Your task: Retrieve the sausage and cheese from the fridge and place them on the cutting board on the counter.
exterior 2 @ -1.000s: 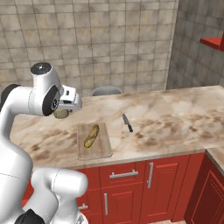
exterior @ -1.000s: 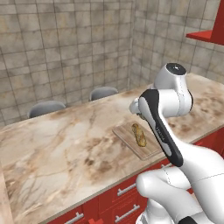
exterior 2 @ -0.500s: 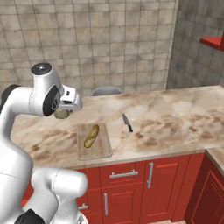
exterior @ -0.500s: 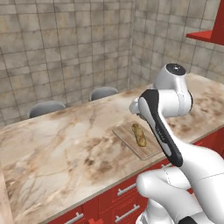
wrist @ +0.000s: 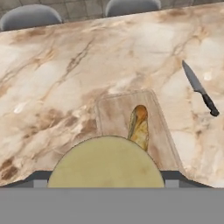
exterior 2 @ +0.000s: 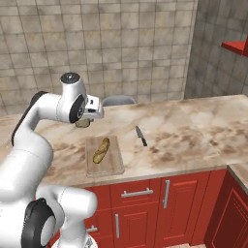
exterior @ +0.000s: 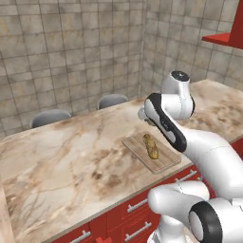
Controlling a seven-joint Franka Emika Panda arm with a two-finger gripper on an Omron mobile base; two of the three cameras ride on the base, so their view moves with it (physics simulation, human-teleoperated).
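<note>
The cheese (wrist: pixel 105 162), a dull olive-yellow round puck, sits between my gripper's (wrist: pixel 106 178) finger tips in the hand view, and the gripper is shut on it. From the right base view the cheese (exterior 2: pixel 83 123) hangs under the hand (exterior 2: pixel 92 109), above the counter (exterior 2: pixel 193 126) just behind the cutting board (exterior 2: pixel 114 162). The light-tan cutting board (wrist: pixel 111 116) lies near the counter's front edge with a golden sausage on it. In the left base view the gripper (exterior: pixel 144 116) hovers beside the board (exterior: pixel 137 147). The fridge is out of view.
A black-handled knife (exterior 2: pixel 141 136) lies on the counter right of the board, also seen as the knife (wrist: pixel 199 87) in the hand view. Two grey chair backs (exterior: pixel 50 117) (exterior: pixel 112 100) stand behind the counter. A red shelf (exterior 2: pixel 237 46) juts out at the upper right.
</note>
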